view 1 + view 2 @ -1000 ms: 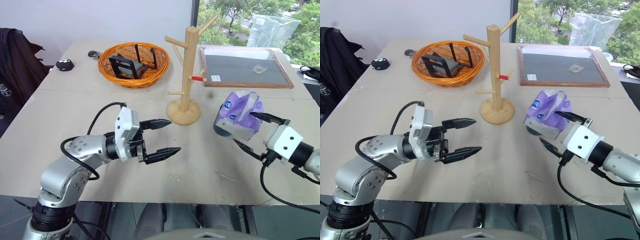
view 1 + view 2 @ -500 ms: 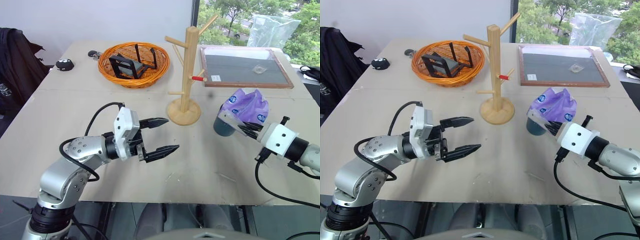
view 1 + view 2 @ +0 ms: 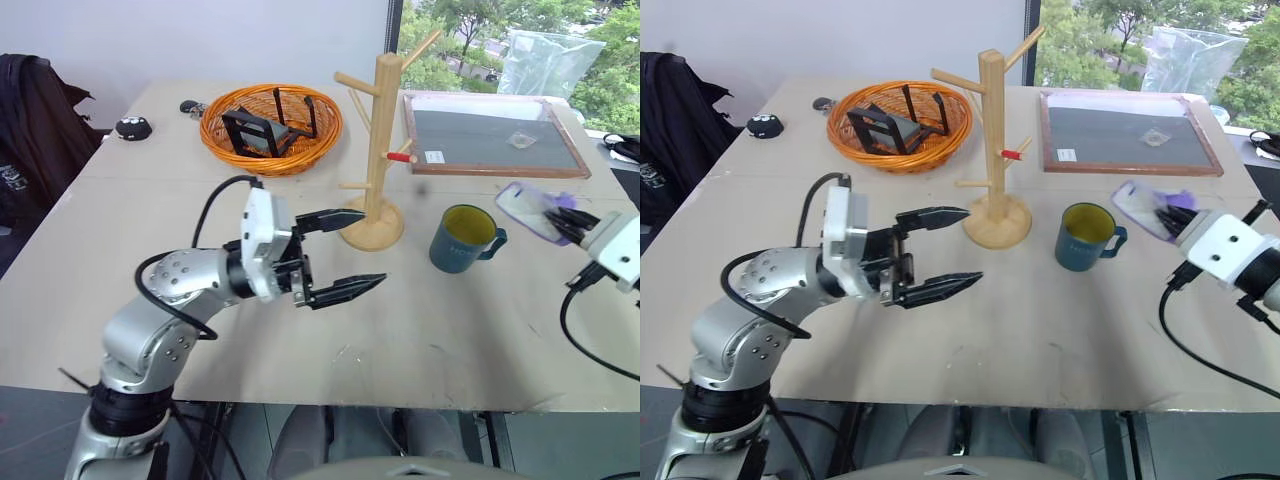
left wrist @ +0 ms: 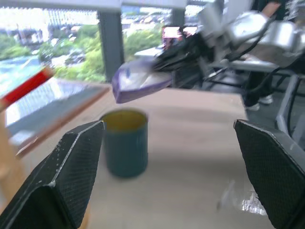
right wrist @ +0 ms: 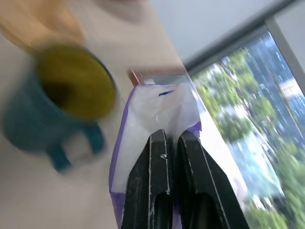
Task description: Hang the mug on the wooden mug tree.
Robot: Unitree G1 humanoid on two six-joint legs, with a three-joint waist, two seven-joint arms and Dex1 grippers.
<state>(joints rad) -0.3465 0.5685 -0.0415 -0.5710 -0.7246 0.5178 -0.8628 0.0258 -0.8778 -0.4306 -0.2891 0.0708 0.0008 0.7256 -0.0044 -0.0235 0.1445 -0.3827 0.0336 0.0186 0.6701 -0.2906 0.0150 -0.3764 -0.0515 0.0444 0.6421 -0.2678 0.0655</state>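
Standing upright on the surface, the mug (image 3: 462, 239) sits at about four o'clock from the wooden mug tree (image 3: 378, 150), handle toward the right hand (image 3: 562, 216), which is clenched on the plastic bag (image 3: 528, 207). Left hand (image 3: 350, 250) hovers released. Ceramic looks rigid, breakable (glaze probably slick); grip the rim wall.

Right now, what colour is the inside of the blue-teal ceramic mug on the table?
Yellow. The mug shows its yellow inside best in the right wrist view.
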